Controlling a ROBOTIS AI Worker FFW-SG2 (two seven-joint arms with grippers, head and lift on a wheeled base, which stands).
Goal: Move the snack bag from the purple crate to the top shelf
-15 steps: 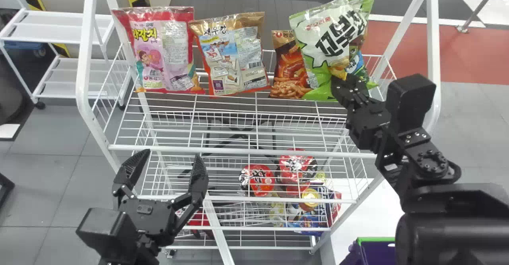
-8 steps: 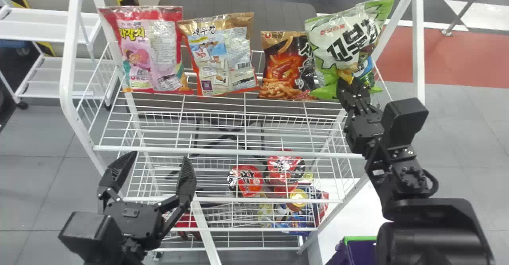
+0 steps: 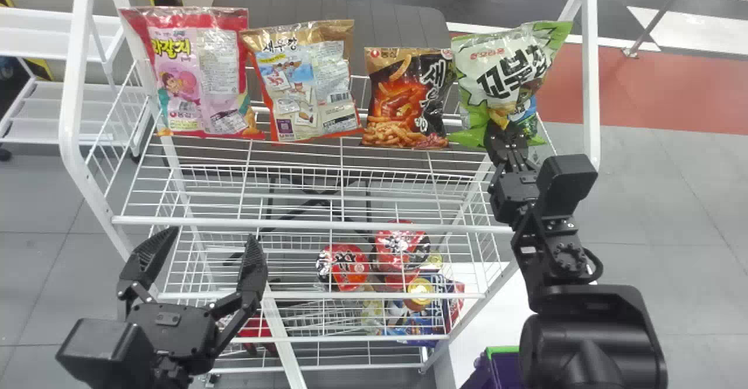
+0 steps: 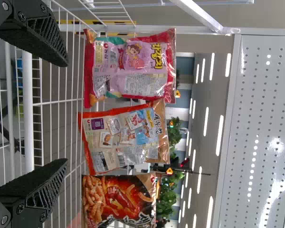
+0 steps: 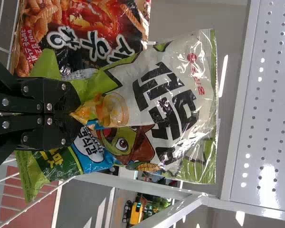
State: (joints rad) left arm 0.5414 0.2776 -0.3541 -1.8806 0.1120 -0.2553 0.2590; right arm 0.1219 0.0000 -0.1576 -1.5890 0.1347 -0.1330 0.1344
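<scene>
Placing now, clutching bag (image 3: 504, 73) in right hand (image 3: 504, 127) near right edge of shelf (image 3: 380, 226); must settle upright, then release.

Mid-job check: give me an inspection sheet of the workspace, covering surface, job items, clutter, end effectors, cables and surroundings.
Surface: white wire top shelf.
Job's things: green-and-white snack bag at the row's right end, top leaning slightly right; whether it rests on the shelf, cannot tell. Purple crate low, partly behind the right arm.
Clutter: three other snack bags in a row; red-topped cups lower down.
End effectors: left open, holding nothing; right shut on the green-and-white bag.
Cables: short black loop on the right arm.
Surroundings: white cart at left.
</scene>
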